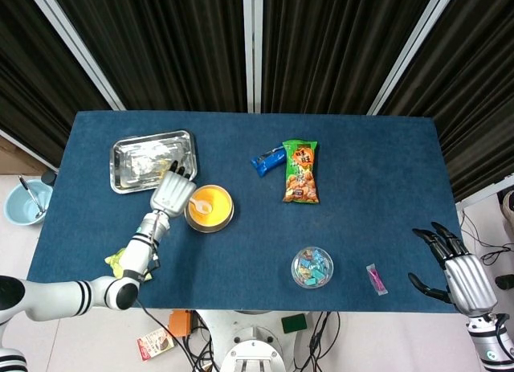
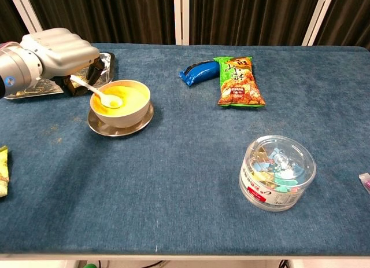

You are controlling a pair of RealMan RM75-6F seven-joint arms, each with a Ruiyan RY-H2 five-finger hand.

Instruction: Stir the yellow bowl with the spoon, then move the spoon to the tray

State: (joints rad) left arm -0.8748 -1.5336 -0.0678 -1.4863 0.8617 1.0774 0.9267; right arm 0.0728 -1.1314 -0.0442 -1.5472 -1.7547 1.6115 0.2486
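The left hand (image 2: 55, 51) is seen at the upper left of the chest view, its fingers curled down over the handle end of the spoon (image 2: 95, 90); the spoon is judged to be grasped there, though the contact itself is hidden under the fingers. In the head view the same hand (image 1: 172, 190) lies just left of the yellow bowl (image 1: 210, 208), left of centre in the frame. The spoon's bowl end is dipped into the yellow bowl (image 2: 120, 102), which stands on a small metal saucer (image 2: 119, 125) — so the stirring step is judged to be in hand, not finished.

The tray (image 1: 152, 159) is found in the upper left of the head view, just behind the hand, with nothing inside it; no spoon is seen on it. The move of the spoon to the tray is therefore left to be done, and only a short carry up and to the left would be called for.

The right hand (image 1: 455, 271) is held at the lower right corner of the head view, off the edge of the table (image 1: 377, 195), fingers spread and nothing grasped — no part in the task is apparent.
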